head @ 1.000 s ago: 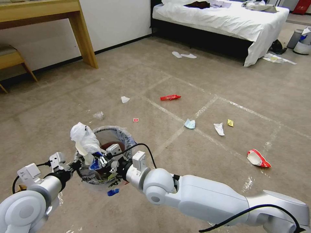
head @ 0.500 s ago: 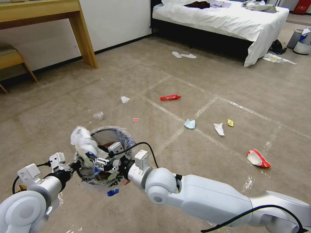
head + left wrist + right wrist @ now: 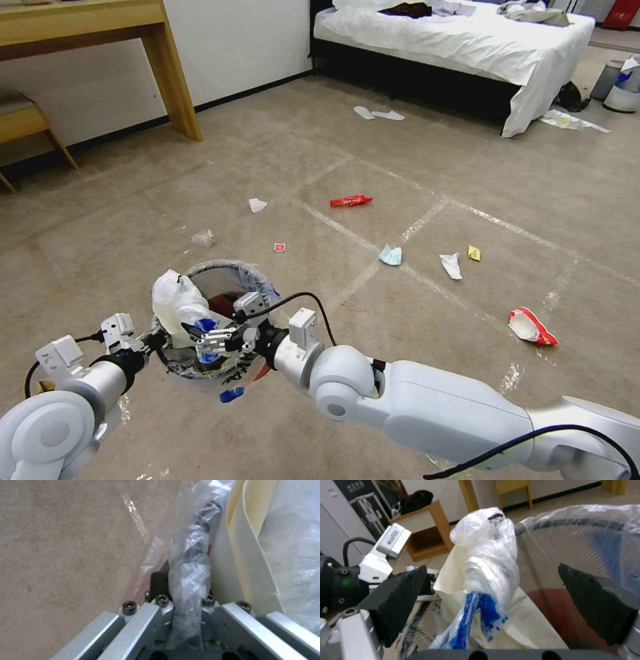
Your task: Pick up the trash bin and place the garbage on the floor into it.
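Wire-mesh dark round trash bin (image 3: pixel 220 320) stays clamped in your left pincer (image 3: pixel 186 610).
Your right pincer (image 3: pixel 506 600) gapes apart around a white crumpled plastic bag (image 3: pixel 490 555) above it.

Trash bin (image 3: pixel 230 280) base hidden (behind right hand (image 3: pixel 208 339)).

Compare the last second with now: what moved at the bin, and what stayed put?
The right gripper let go of the white plastic bundle, opened and drew back slightly; the bundle sank against the trash bin rim. The left gripper stayed clamped on the rim. Litter on the floor unchanged.
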Controlling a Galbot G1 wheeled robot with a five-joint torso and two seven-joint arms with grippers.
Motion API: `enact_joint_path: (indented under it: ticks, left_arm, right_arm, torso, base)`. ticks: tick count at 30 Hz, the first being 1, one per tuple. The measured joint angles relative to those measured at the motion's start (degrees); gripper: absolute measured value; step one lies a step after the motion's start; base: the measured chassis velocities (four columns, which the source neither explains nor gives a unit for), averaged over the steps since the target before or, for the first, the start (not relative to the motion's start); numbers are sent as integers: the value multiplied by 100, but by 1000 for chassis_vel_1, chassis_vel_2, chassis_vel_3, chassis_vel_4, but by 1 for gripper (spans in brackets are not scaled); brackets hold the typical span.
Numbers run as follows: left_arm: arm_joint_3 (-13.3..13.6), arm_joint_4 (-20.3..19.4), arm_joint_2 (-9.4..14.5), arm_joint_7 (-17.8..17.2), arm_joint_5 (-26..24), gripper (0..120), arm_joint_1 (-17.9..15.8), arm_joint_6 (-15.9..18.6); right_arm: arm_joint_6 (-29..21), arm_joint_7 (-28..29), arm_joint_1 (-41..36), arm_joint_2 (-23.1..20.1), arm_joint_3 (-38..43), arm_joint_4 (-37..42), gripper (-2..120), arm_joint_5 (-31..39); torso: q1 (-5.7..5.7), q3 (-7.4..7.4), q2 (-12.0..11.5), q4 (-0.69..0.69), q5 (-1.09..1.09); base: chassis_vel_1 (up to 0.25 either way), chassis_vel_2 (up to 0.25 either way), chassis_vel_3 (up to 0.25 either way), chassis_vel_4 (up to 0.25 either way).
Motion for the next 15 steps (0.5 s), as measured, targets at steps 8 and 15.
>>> enact_joint_path:
  ticks: [8, 15]
  left_arm:
    - [6, 17, -8, 0, 10, 1, 4, -1]
    - [5, 17, -15, 0, 20, 1, 23, 0]
  right_arm:
    - [401, -324, -134, 20, 361, 106, 100, 42]
    - [1011, -838, -215, 28, 783, 235, 100, 59]
  torso:
    - [0, 0, 0, 0, 0]
    - [0, 0, 0, 0, 0]
  base:
    - [0, 0, 0, 0]
    - [0, 0, 0, 0]
